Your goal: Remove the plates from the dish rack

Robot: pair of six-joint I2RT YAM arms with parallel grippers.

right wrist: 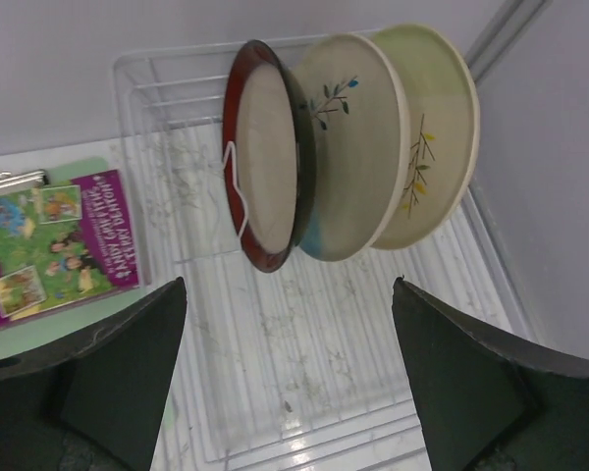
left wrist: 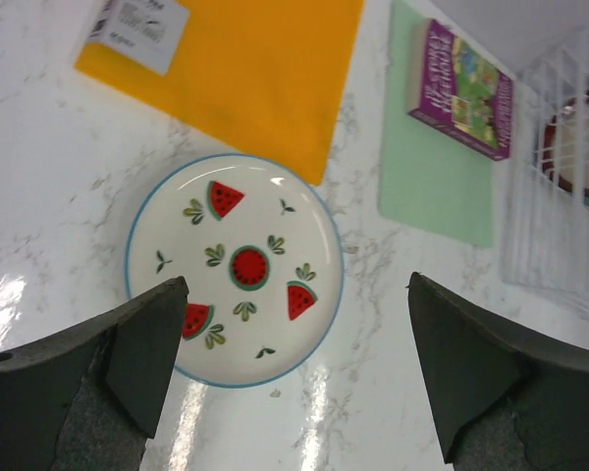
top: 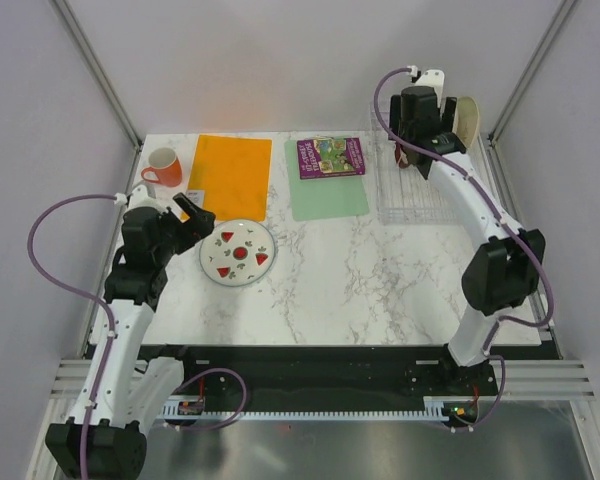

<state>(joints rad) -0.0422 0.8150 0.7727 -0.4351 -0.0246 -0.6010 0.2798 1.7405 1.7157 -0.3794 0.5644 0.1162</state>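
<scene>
The white plate with red fruit motifs (top: pixel 238 252) lies flat on the marble table; in the left wrist view (left wrist: pixel 234 267) it is just ahead of my fingers. My left gripper (top: pixel 187 214) (left wrist: pixel 294 334) is open and empty above its near edge. The dish rack (top: pixel 415 190) (right wrist: pixel 304 353) stands at the back right. In it stand upright a maroon-rimmed cream plate (right wrist: pixel 265 157), a cream-and-light-blue plate with a leaf sprig (right wrist: pixel 358 147) and a beige plate (right wrist: pixel 432 128) (top: pixel 467 118). My right gripper (top: pixel 415 148) (right wrist: pixel 290 334) is open and empty above the rack, short of the plates.
An orange mug (top: pixel 163 166) stands at the back left. An orange mat (top: pixel 232 175) (left wrist: pixel 245 69) and a green mat (top: pixel 328 195) (left wrist: pixel 432 177) lie at the back, with a purple book (top: pixel 331 157) (left wrist: pixel 461 88) on the green one. Side walls stand close to the table.
</scene>
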